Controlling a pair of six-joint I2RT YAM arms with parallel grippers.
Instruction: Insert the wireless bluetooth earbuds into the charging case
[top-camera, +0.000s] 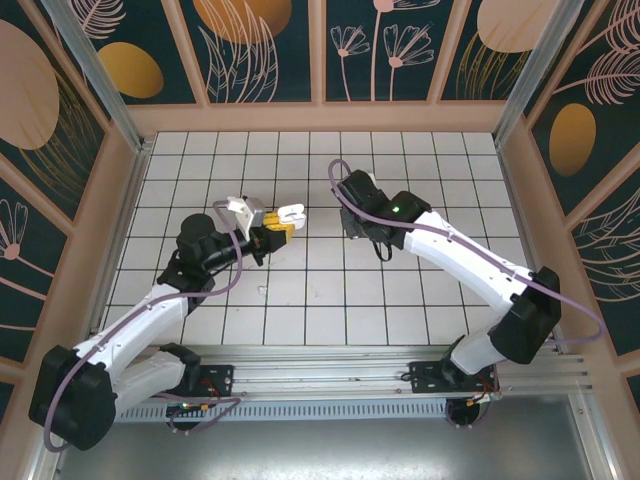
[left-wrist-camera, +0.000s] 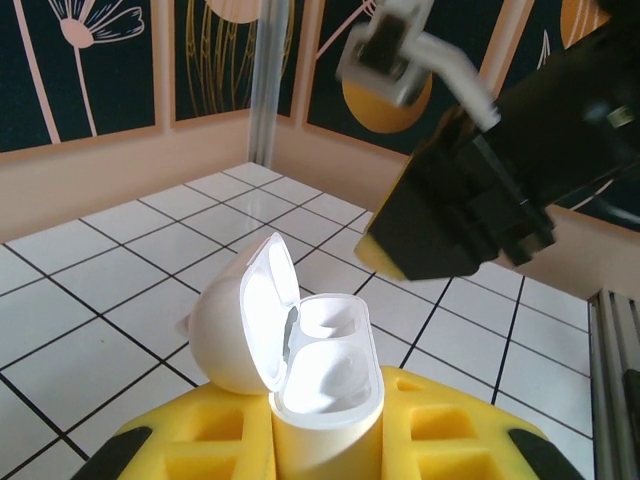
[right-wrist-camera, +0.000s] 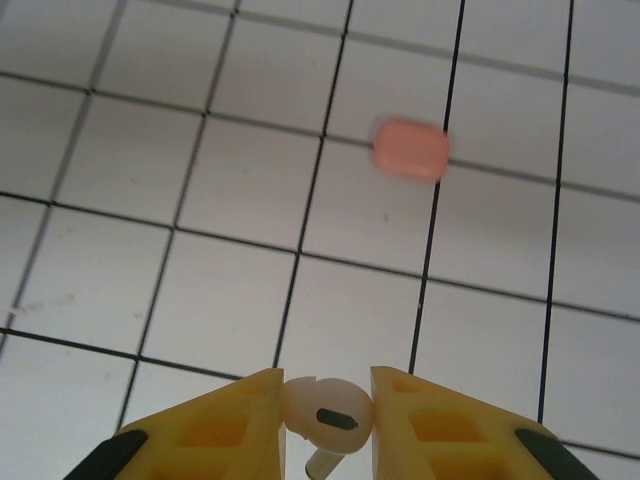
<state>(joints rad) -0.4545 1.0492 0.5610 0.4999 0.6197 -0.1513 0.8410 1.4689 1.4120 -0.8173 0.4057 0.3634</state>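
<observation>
The white charging case (left-wrist-camera: 330, 372) stands upright with its lid (left-wrist-camera: 243, 320) swung open to the left, and both wells show pale. My left gripper (left-wrist-camera: 328, 405) is shut on the case body between yellow pads. From above, the case (top-camera: 292, 213) sits at the tip of the left gripper (top-camera: 281, 224). My right gripper (right-wrist-camera: 325, 398) is shut on a white earbud (right-wrist-camera: 330, 408), its stem pointing down, held above the tiled floor. The right gripper (top-camera: 356, 226) hovers just right of the case, about one tile away.
A salmon-pink rounded piece (right-wrist-camera: 411, 149) lies on a tile line below the right gripper; I cannot tell if it is a bud or a small case. A small pale speck (top-camera: 262, 290) rests on the floor near the left arm. Wooden walls ring the floor.
</observation>
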